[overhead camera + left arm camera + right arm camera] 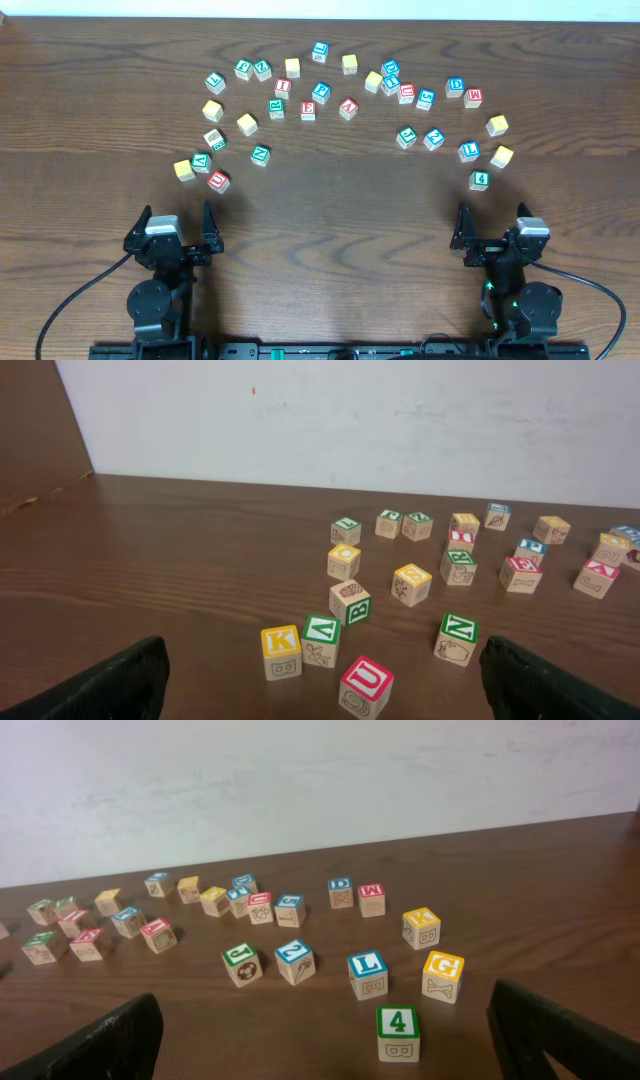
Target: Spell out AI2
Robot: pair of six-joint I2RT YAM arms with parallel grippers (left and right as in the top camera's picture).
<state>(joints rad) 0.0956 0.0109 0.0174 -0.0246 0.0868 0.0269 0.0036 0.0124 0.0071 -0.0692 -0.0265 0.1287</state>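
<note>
Many lettered wooden blocks lie in an arc across the far half of the dark table [330,220]. A red block that reads as A [348,108] sits mid-arc and also shows in the left wrist view [597,575]. A red block that looks like I [282,88] lies left of it. The blue 2 block [433,138] lies right of centre and shows in the right wrist view [294,960]. My left gripper [178,208] [320,700] and right gripper [493,212] [325,1045] are open and empty at the near edge, well short of the blocks.
Nearest my left gripper are a red U [365,685], yellow K [281,650], green V [322,639] and green N [457,637]. Nearest my right gripper are a green 4 [398,1032], blue L [368,973] and yellow G [442,975]. A white wall lies beyond the table.
</note>
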